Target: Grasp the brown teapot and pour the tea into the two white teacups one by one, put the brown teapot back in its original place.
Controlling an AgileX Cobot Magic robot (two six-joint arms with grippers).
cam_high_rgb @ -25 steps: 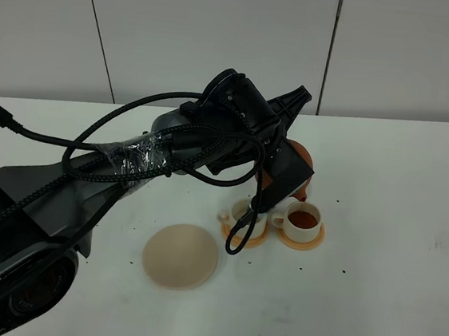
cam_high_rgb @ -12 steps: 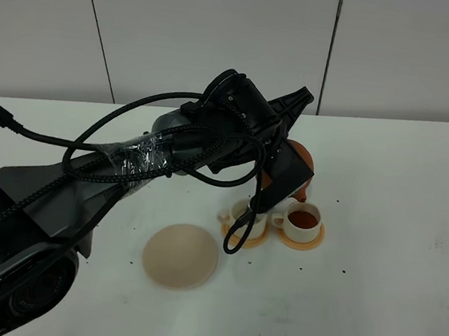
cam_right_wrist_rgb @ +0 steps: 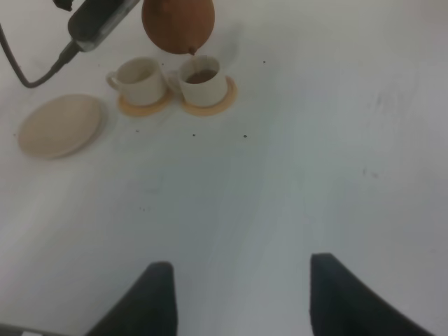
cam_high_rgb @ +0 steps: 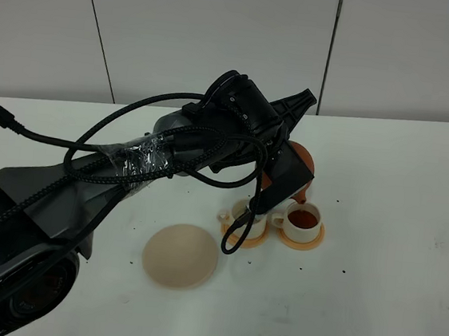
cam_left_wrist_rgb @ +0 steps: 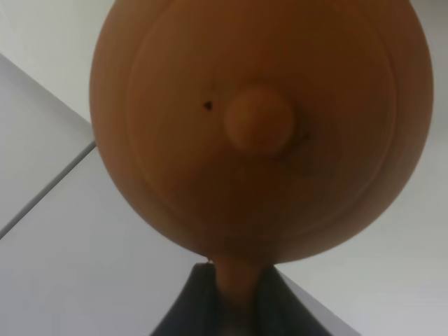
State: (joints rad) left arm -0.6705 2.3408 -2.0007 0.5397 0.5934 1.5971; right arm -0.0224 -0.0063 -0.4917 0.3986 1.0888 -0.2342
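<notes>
Holding the teapot (cam_high_rgb: 300, 155) by its handle, the left gripper (cam_left_wrist_rgb: 236, 308) stays clamped shut. The pot sits almost where it was a second ago, in the middle of the frame, with its spout tipped over the right cup (cam_high_rgb: 304, 218). That cup is dark with tea, so this pour seems nearly done. The left cup (cam_right_wrist_rgb: 136, 73) looks pale inside, likely unfilled. The right gripper (cam_right_wrist_rgb: 241, 301) hangs open and empty, and the round mat (cam_high_rgb: 181, 256) waits lower left of the cups.
</notes>
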